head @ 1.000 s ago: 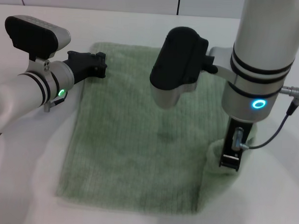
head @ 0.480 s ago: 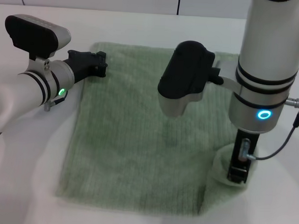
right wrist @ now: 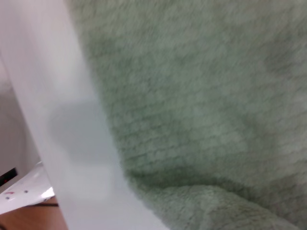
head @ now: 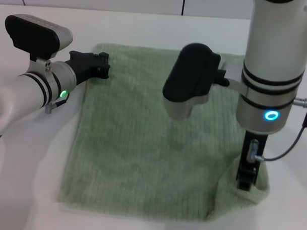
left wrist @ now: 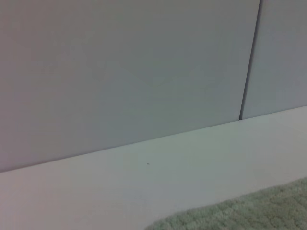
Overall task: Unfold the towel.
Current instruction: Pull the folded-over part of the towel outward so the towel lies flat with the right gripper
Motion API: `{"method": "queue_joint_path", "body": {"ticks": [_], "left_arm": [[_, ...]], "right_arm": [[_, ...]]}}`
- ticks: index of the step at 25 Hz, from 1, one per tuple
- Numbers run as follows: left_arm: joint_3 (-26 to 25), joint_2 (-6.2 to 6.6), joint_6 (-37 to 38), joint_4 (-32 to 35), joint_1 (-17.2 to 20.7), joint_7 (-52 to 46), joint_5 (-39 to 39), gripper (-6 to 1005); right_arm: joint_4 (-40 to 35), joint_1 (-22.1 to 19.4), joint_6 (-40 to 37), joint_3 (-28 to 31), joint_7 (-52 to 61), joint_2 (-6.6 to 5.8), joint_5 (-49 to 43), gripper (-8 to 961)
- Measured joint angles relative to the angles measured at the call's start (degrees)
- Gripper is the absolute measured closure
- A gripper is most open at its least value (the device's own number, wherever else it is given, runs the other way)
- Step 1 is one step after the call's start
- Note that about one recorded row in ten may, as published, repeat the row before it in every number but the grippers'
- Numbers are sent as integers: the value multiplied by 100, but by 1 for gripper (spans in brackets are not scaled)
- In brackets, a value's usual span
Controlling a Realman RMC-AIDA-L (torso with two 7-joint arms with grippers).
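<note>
Towel (head: 142, 140) lies on the white table (head: 30, 191), spread mostly flat across the middle of the head view, long axis running away from the robot. Only the near right corner is not flat: it is bunched into a raised fold right under the right gripper (head: 244, 183)

Right gripper points straight down into that bunched corner, tip in the cloth. Its jaws are buried in the fold, so cannot tell whether they are pinching the fabric or just resting in it. Right wrist view shows ribbed towel (right wrist: 201, 105) close up with a rolled hem and a strip of bare table beside it, no fingers visible

Left gripper (head: 97, 65) sits at the far left corner of the towel, fingers looking closed together, touching or just above the edge; cannot tell if it pins the cloth. Left wrist view only shows the wall and a sliver of the towel (left wrist: 249, 213)

Key relation: the remaining fold is directly below the right gripper, well apart from the left one, so the right arm is the one placed to finish. Judging by the fold, the slack likely needs drawing outward to the robot's right and toward it, away from the flat body of the towel
</note>
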Motion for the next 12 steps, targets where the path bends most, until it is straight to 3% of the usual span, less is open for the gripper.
{"method": "queue_joint_path", "body": {"ticks": [2,9,12], "left_arm": [[-3,0,2,22,0,0,-1,988],[-4,3,-6,58,10,0,0,980],[-5,5,-9,65,17,0,-7,977]], "right_arm": [[-103,135,-1,171,-13,-3,-31,577],[-157,436,-7,484,-150,-4,-81,575],[-355,429,-325,756,-311,36,-580,573]]}}
